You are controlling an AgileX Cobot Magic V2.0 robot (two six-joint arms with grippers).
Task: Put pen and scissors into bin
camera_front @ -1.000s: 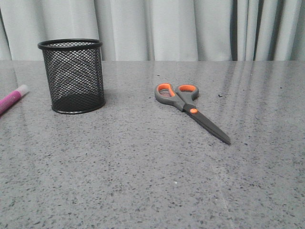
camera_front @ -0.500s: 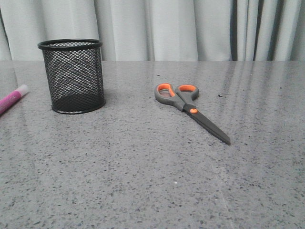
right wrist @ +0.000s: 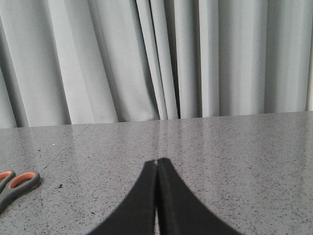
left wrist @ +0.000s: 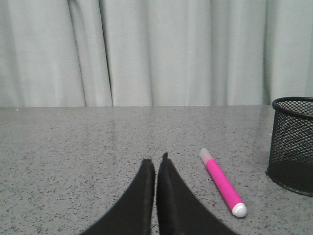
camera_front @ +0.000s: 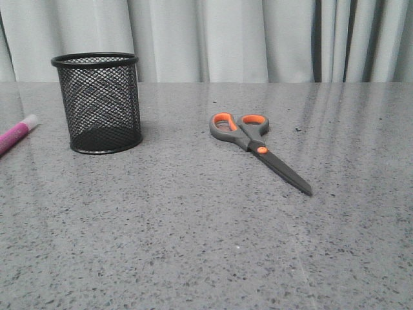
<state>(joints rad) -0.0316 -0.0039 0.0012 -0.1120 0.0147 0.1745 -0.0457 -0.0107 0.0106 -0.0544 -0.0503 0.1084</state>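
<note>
Pen (left wrist: pixel 222 183) unlabelled, scissors (camera_front: pixel 258 147) and bin (camera_front: pixel 98 103) unmarked, apart.

The bench (camera_front: pixel 193 245) is grey speckled stone with a glossy sheen, filling the lower three quarters of the front view. Three things rest directly on it — the bin (camera_front: pixel 97 103) upright at upper left, the pen (camera_front: pixel 16 134) lying flat at the left edge just beside it, and the scissors (camera_front: pixel 257 147) closed, right of centre, blades pointing lower right.
</note>
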